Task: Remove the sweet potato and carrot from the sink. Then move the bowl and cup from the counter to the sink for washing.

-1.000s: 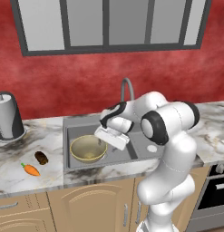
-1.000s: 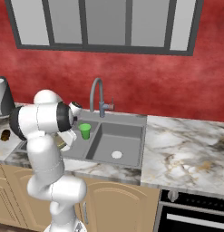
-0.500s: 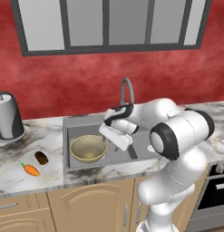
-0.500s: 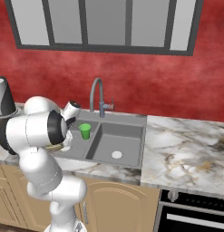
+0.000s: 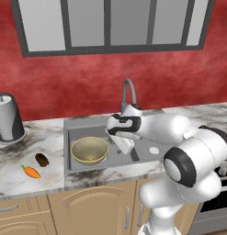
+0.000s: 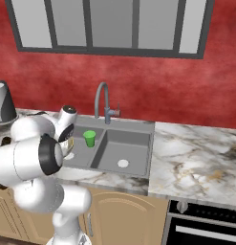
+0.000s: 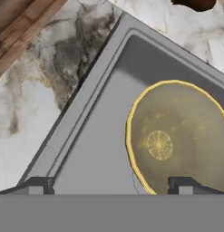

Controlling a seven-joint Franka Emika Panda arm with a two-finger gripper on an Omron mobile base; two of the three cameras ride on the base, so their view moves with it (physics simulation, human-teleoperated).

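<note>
Jaws wide open, empty, above bowl [image 5: 89, 150] in left sink [image 5: 102, 123] basin. Cup [image 6: 90, 139] there too. Carrot [image 5: 31, 172], sweet potato [image 5: 42, 159] on surface [image 5: 23, 174] left.

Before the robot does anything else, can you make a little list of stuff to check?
1. Dark brown stubby sweet potato out on the white-grey marble counter: ok.
2. Bright orange carrot on that counter: ok.
3. Wide olive-tan bowl in the grey metal sink: ok.
4. Small green cup in the sink: ok.
5. Fingers open, holding nothing: ok.
</note>
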